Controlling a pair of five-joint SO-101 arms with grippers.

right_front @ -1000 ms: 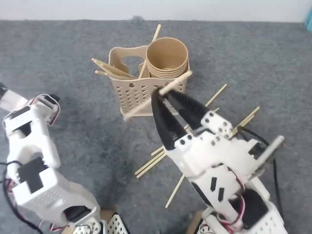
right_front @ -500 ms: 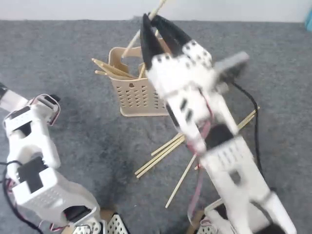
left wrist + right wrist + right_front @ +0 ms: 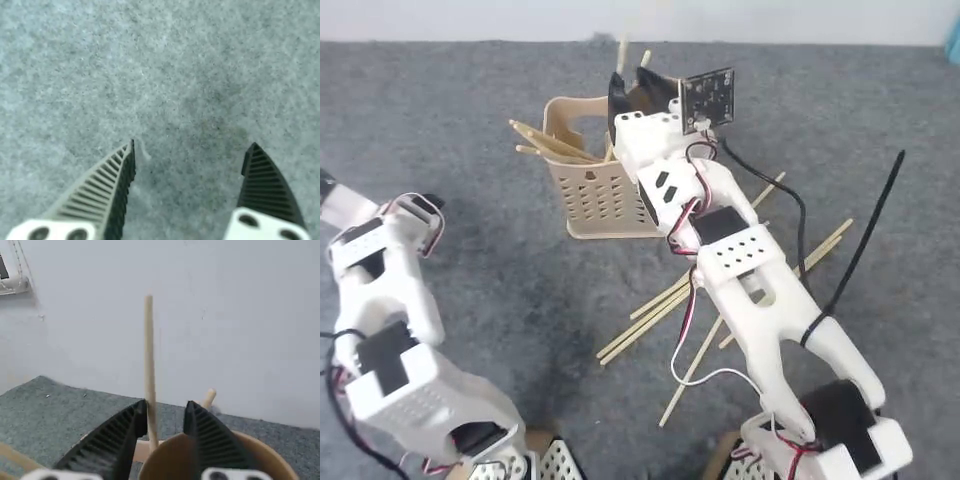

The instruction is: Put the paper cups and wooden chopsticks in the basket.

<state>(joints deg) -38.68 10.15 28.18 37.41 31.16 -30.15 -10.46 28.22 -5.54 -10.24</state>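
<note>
While hovering over basket and cup, parted slightly at right claw, with upright chopstick against one finger between tips. Behind that claw, loose chopsticks on carpet. Spread wide at left claw.

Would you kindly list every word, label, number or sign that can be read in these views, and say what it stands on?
No text can be read.
The circuit board on the right arm's wrist carries marks too small to read.
The basket, paper cups and wooden chopsticks show no print.
</note>
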